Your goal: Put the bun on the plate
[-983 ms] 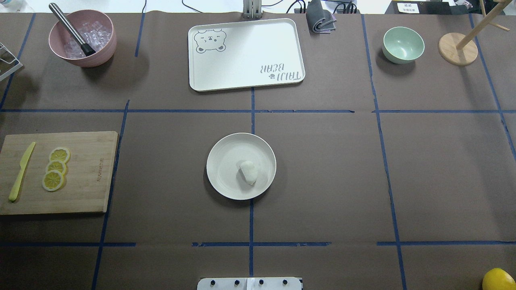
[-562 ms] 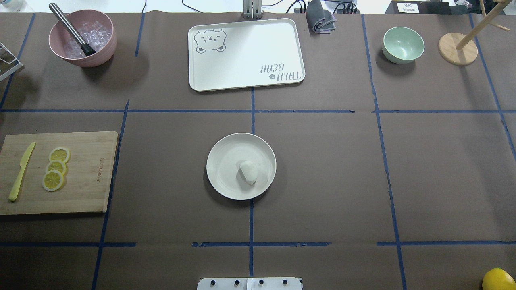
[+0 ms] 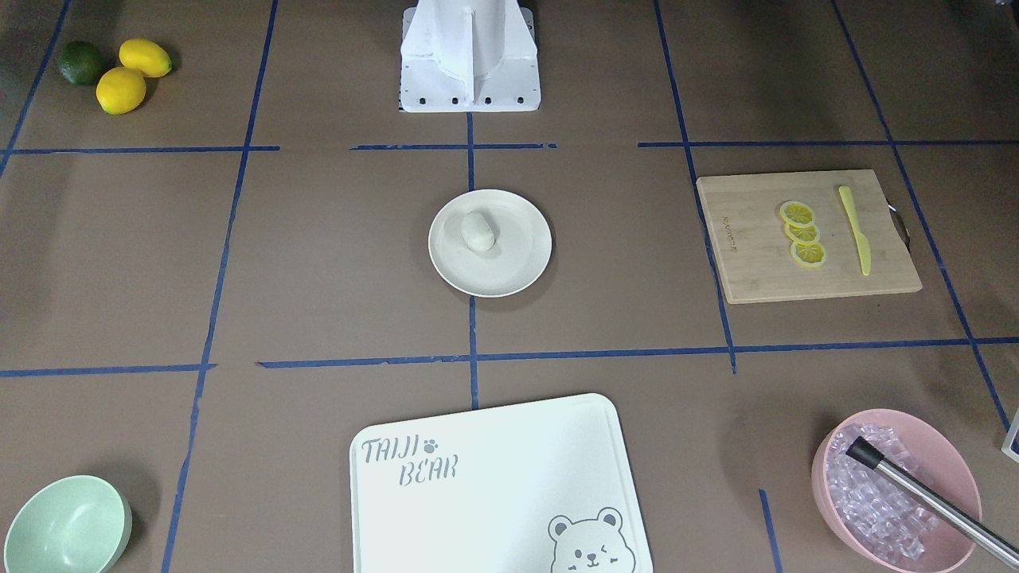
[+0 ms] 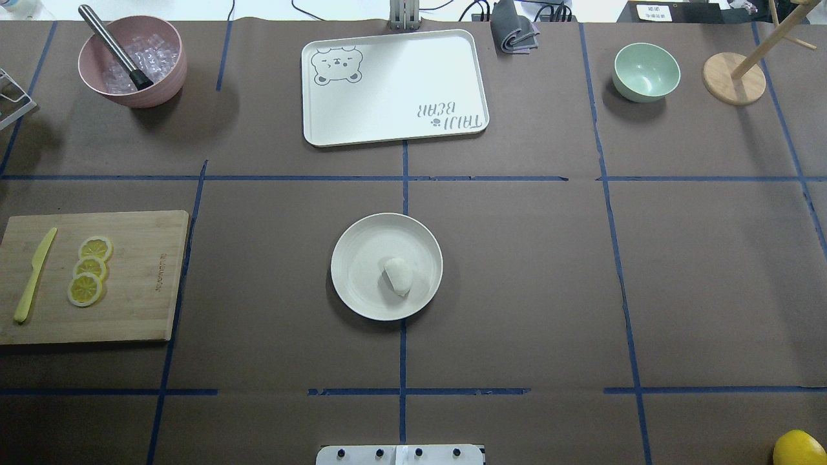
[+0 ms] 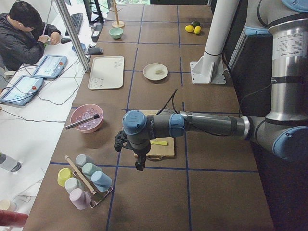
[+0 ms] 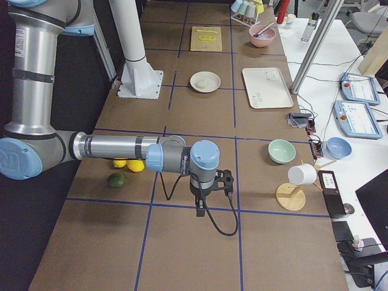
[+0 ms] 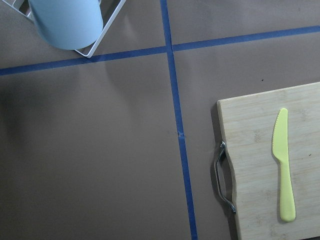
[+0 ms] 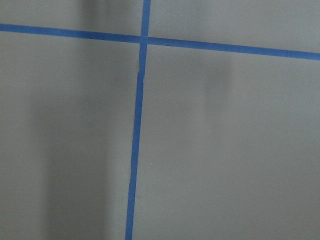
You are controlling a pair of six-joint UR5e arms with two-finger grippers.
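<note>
End effectors both hang well away from the work. The left end effector (image 5: 139, 165) points down over the tabletop (image 4: 517, 290) just beside the cutting board (image 7: 270, 150). Its wrist camera looks onto the yellow knife (image 7: 283, 165) and a corner of the cup rack (image 5: 84, 180). The right end effector (image 6: 199, 209) hangs over bare brown paper near the lemons (image 6: 134, 165). From where either one shows, I cannot tell whether its fingers are parted or closed.

Out in the middle, the bun (image 4: 398, 276) lies inside the plate (image 4: 354, 248), a little off centre toward the robot and its right, clear of the rim.

To my eye the placing is done and this is the parked end of the job. Nothing more seems called for beyond holding both arms clear of the plate. Any further move would only be a check that the bun sits settled.
</note>
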